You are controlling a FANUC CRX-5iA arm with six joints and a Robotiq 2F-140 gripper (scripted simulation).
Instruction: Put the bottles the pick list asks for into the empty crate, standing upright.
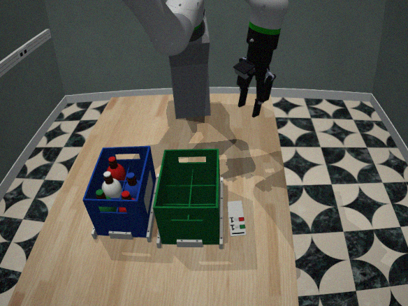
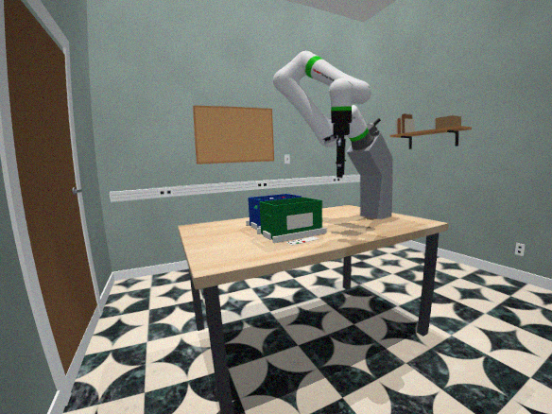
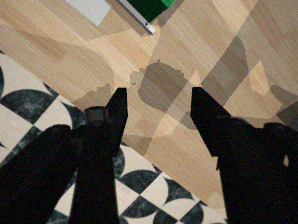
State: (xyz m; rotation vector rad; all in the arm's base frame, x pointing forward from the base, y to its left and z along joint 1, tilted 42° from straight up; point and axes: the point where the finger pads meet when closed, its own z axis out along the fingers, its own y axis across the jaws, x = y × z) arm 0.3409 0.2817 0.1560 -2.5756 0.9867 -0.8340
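A blue crate [image 1: 117, 193] on the table's left holds several bottles: a red-label one [image 1: 115, 169] at the back, a white one [image 1: 111, 185], a blue one [image 1: 131, 183], and a green-capped [image 1: 100, 193] and a red-capped one [image 1: 126, 195] at the front. The empty green crate [image 1: 188, 195] stands right of it. The pick list [image 1: 237, 218] lies right of the green crate, with a red and a green square and its black bar at the near end. My gripper [image 1: 249, 110] hangs high over the table's far right, fingers apart and empty. It also shows in the wrist view [image 3: 157, 95].
The arm's grey pedestal [image 1: 190, 84] stands at the table's back middle. White guide brackets [image 1: 189, 242] edge both crates. The table's right edge lies below the gripper, with checkered floor [image 1: 349, 175] beyond. A corner of the green crate [image 3: 150, 7] shows in the wrist view.
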